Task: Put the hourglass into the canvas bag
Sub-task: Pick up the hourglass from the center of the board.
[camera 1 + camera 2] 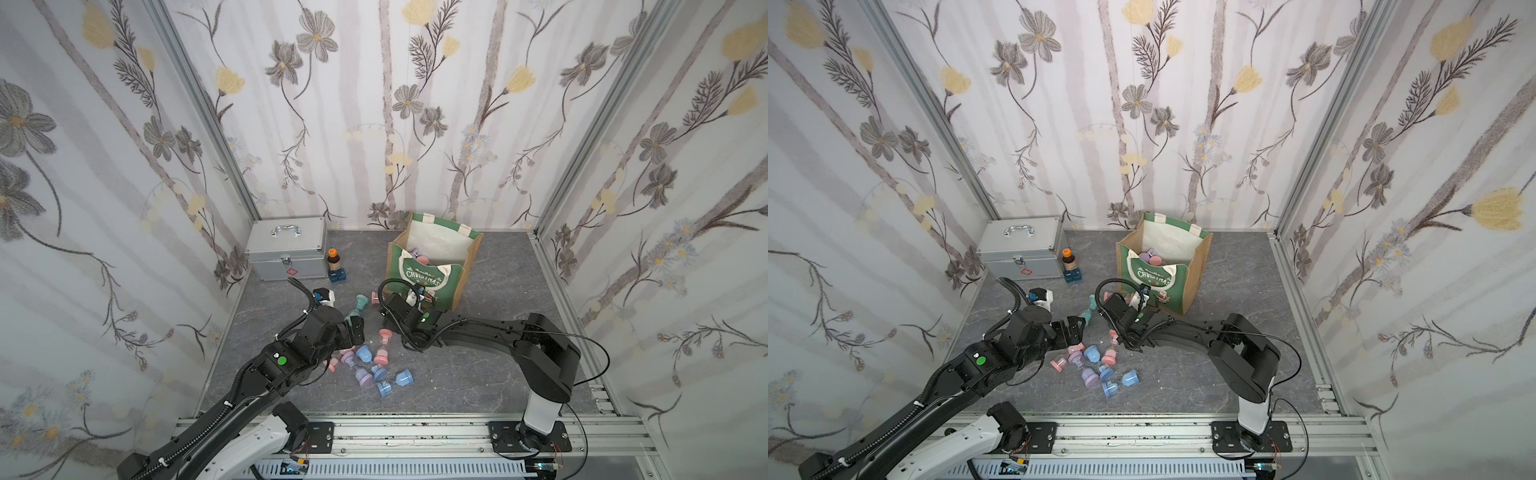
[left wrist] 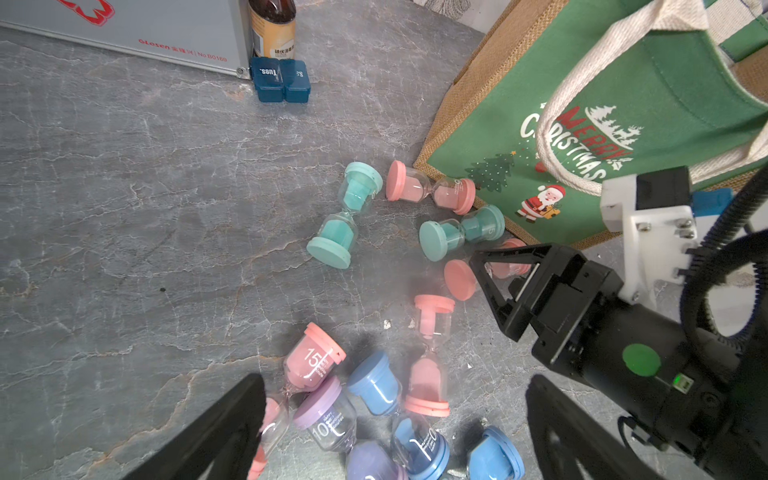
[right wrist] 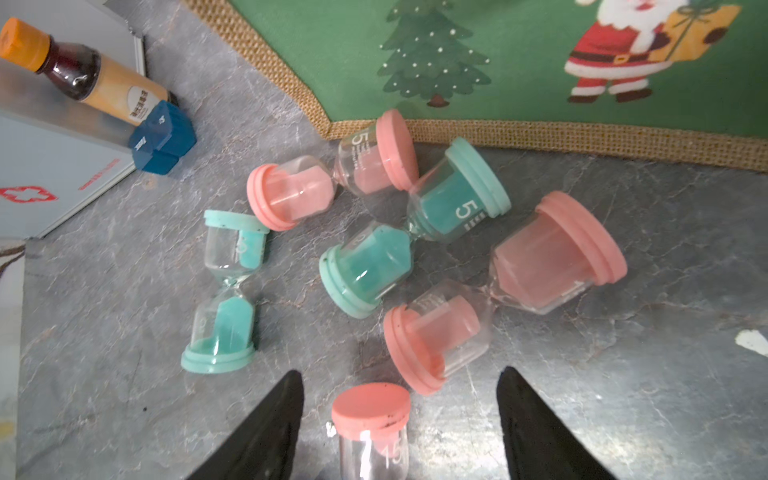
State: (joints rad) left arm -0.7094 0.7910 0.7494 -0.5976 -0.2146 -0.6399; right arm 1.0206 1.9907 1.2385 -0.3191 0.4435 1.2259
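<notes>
The green canvas bag [image 1: 432,276] [image 1: 1154,278] stands open at the back, with some hourglasses [image 1: 1152,257] inside. Several more lie loose on the grey floor in front of it. My right gripper [image 3: 400,372] is low by the bag's front, jaws open around a pink-capped hourglass [image 3: 371,409] marked 15, with a gap on each side. That hourglass [image 2: 432,353] also shows in the left wrist view. My left gripper [image 2: 395,378] hangs wide open over a heap of pink, purple and blue hourglasses [image 2: 374,386], holding nothing.
A silver metal case [image 1: 286,249] sits at the back left, with a brown bottle [image 1: 331,259] and a blue pill box [image 1: 336,275] beside it. Two teal hourglasses [image 3: 224,291] [image 3: 415,228] and two pink ones [image 3: 498,291] lie near the bag's front edge [image 3: 540,137].
</notes>
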